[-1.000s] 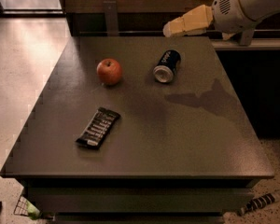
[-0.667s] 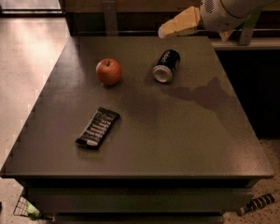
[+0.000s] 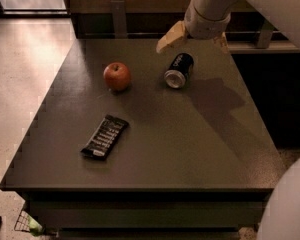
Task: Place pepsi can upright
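The pepsi can [image 3: 179,70] is dark navy with a silver end. It lies on its side on the far middle of the dark table [image 3: 155,149], its silver end facing the front. My gripper [image 3: 196,39] hangs just above and behind the can, not touching it. It is open and empty, with one tan finger [image 3: 172,36] to the left and the other at the right of the white wrist.
A red apple [image 3: 117,76] stands left of the can. A flat black snack bar [image 3: 104,136] lies at the front left. A low rail and wall run along the table's far edge. My arm's shadow falls right of the can.
My gripper has moved left and lower from the far right, and now hangs over the can. The can, apple and snack bar have not moved.
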You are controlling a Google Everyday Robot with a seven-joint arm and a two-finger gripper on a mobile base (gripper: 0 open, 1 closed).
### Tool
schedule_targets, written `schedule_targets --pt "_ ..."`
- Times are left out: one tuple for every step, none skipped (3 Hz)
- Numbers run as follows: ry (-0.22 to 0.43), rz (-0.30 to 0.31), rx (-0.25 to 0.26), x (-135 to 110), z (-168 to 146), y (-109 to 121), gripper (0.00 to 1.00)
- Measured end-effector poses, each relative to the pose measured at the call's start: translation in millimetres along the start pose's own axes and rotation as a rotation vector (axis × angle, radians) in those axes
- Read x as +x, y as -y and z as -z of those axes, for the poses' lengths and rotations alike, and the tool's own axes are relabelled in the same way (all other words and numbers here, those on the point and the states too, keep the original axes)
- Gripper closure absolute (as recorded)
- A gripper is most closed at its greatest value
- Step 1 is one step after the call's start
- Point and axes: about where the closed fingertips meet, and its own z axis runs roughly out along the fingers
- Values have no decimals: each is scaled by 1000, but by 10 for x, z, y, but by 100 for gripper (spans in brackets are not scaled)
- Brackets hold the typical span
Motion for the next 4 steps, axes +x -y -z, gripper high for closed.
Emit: schedule_targets --pt "-86 -18 10 -25 -226 17 0" --pt "-151 -27 1 1 -368 29 0" --pt "-195 -27 -10 -4 -460 36 0" --pt "-228 -25 -15 -24 -548 26 0"
